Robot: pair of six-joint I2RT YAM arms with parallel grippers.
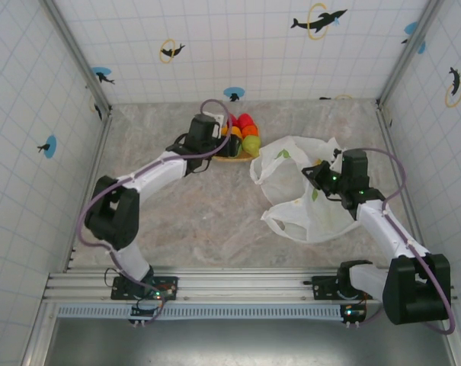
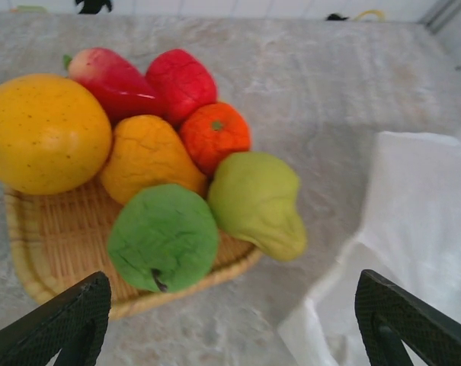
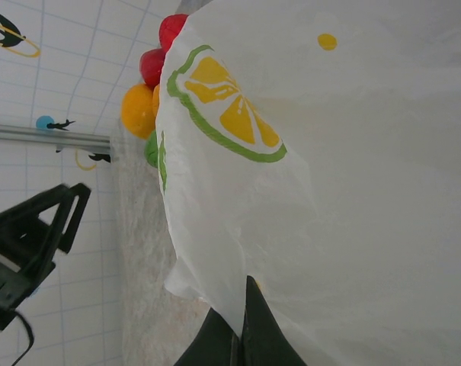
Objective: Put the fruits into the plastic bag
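Seven glossy fruits [image 2: 150, 156], yellow-orange, red, orange, green and yellow-green, heaped touching one another on a woven plate [image 2: 55, 244]. Just beside them to the right, plastic bag [image 1: 306, 202]: translucent white, lemon-slice print, crumpled, lying on the counter [image 1: 200, 221].

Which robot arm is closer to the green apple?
Left. The left end effector, open, hovers right by the green apple on the plate; the right end effector is farther off, pinching the plastic bag.

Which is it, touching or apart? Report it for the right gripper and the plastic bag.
Touching. The right wrist view shows the right gripper shut, pinching the plastic bag at its edge between its fingers.
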